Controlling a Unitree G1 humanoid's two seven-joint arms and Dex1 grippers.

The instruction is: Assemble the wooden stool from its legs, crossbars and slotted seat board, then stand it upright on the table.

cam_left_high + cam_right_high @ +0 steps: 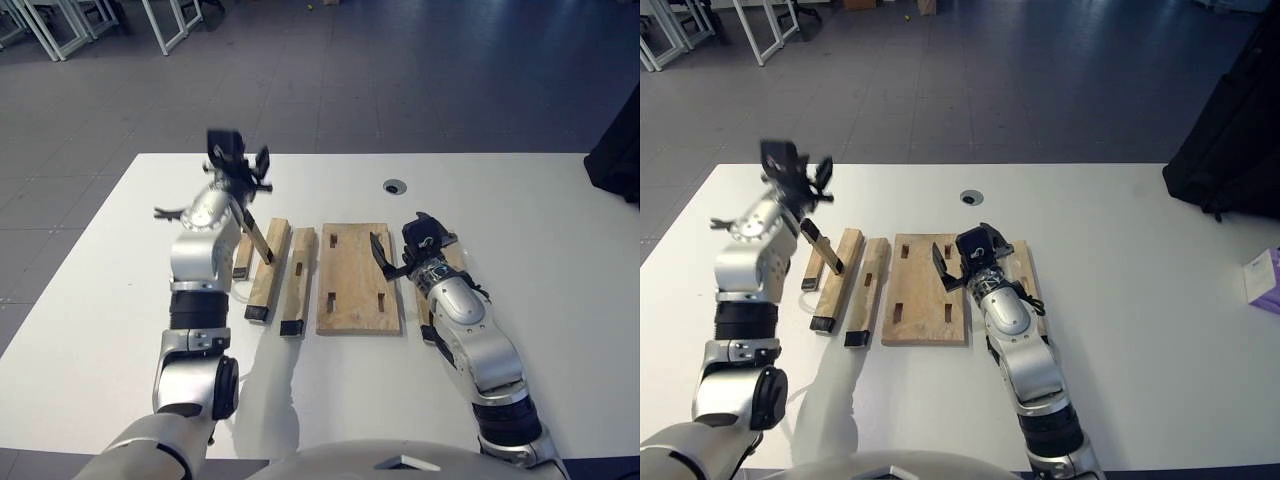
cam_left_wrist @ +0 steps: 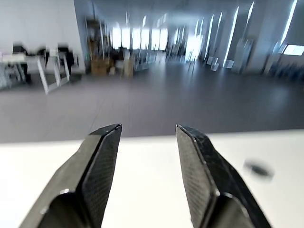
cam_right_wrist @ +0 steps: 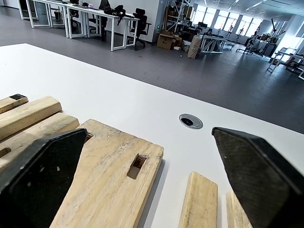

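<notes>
Wooden stool, unassembled: every part but one lies flat on the white table (image 1: 100,300), mostly about the centre of the frame.

- Outer leg (image 1: 262,290) and inner leg (image 1: 297,285): left of centre, side by side, dark caps at their near ends.
- Seat board (image 1: 350,290): centre, just right of the inner leg, slots facing up and all vacant.
- Further wooden pieces (image 3: 199,199): just beside the board's right edge, partly under the right arm; whether legs or crossbars cannot be told.
- Right gripper (image 1: 400,240): right of centre, low over the board's far right corner. Fingers are spread wide and carry nothing. Contact with the board cannot be told.
- Short piece (image 1: 815,268): left of the outer leg. A slanted crossbar (image 1: 823,248) lies tilted across it onto that leg.
- Left gripper (image 1: 240,155): upper left of centre, raised above the table's far edge, fingers parted and empty.
- Cable grommet (image 1: 395,186): upper centre, well apart from the wood.
- White frames (image 1: 60,25): upper left corner, on the grey floor beyond.

Step in hand, as judged: the first pick-up, with no joint made. The next move likely calls for the left gripper to settle on one part and pinch it squarely, then carry its end true to a slot.
</notes>
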